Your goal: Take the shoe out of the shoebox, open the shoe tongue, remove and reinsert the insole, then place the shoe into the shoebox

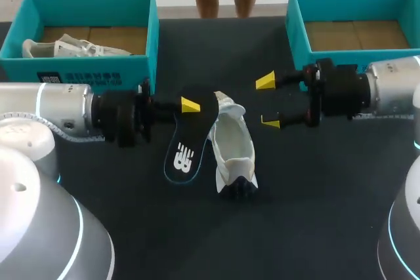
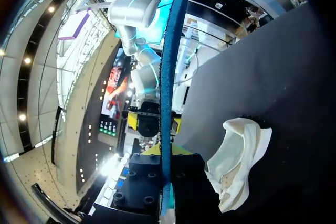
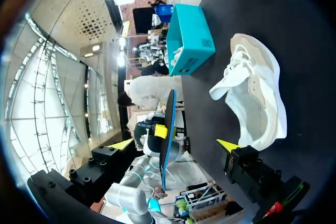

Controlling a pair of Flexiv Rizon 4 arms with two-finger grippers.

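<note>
Insole (image 1: 186, 145): black, gripped at its upper end, held up well above the table (image 1: 315, 214), right beside the shoe.
Left gripper (image 1: 190, 105): clamped on the insole, which runs edge-on between its fingers in the left wrist view.
Shoe (image 1: 233, 145): white, lying on the table between the 2 grippers, outside both boxes.
Right gripper (image 1: 269, 101): 2 yellow tips wide apart, holding nothing, near the shoe.
Left shoebox (image 1: 85, 4): teal, far side, holds a second shoe (image 1: 65, 47).
Right shoebox (image 1: 295, 24): teal, far side.
</note>
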